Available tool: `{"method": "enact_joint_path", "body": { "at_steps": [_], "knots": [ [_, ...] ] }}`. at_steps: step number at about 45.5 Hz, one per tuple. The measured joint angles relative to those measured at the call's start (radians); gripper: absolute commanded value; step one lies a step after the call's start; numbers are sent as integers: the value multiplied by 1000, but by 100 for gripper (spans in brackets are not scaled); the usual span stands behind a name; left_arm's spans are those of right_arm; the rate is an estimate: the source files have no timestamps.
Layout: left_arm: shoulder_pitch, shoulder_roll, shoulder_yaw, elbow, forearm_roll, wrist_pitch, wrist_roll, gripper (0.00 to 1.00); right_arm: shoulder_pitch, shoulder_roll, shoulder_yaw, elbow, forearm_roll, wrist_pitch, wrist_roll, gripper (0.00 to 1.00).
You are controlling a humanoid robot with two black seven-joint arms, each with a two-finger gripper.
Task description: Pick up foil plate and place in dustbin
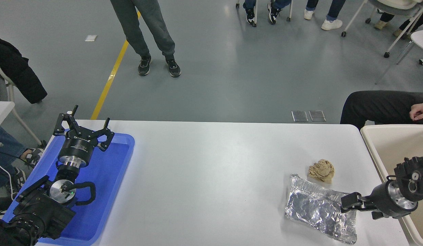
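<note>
Right gripper (348,203) reached in from the right edge and sat at the right rim of the foil plate (317,210); whether its fingers were apart or closed could not be told. Left gripper (82,131) stood parked over the blue tray (109,177), fingers spread wide. Foil plate lay flat on the white table (211,177), near the front right corner. A crumpled paper ball (321,170) rested just beyond the plate's far edge. Beige dustbin (385,143) stood right of the plate, past the table's right edge. Beyond the table, grey floor carried a yellow line (110,77). A person (146,34) stood there; another's hand (419,111) rested behind the dustbin.
</note>
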Motion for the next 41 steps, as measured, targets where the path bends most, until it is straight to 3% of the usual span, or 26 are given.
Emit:
{"method": "enact_joint_path", "body": {
  "at_steps": [7, 13, 18, 28, 30, 31, 41],
  "knots": [
    [0, 0, 0, 0, 0, 0, 0, 100, -31, 13, 15, -22, 0, -11, -1, 93],
    [0, 0, 0, 0, 0, 0, 0, 100, -46, 26, 22, -30, 0, -24, -1, 80],
    [0, 0, 0, 0, 0, 0, 0, 100, -54, 31, 25, -35, -1, -39, -1, 53],
    [0, -1, 0, 0, 0, 0, 0, 100, -60, 35, 27, -38, -12, -60, 0, 21],
    [0, -1, 0, 0, 0, 0, 0, 100, -61, 35, 27, -39, -17, -62, 0, 3],
    [0, -1, 0, 0, 0, 0, 0, 100, -61, 35, 27, -39, -20, -63, 0, 0],
    [-1, -1, 0, 0, 0, 0, 2, 100, -62, 32, 28, -39, -36, -68, 3, 0]
  ]
}}
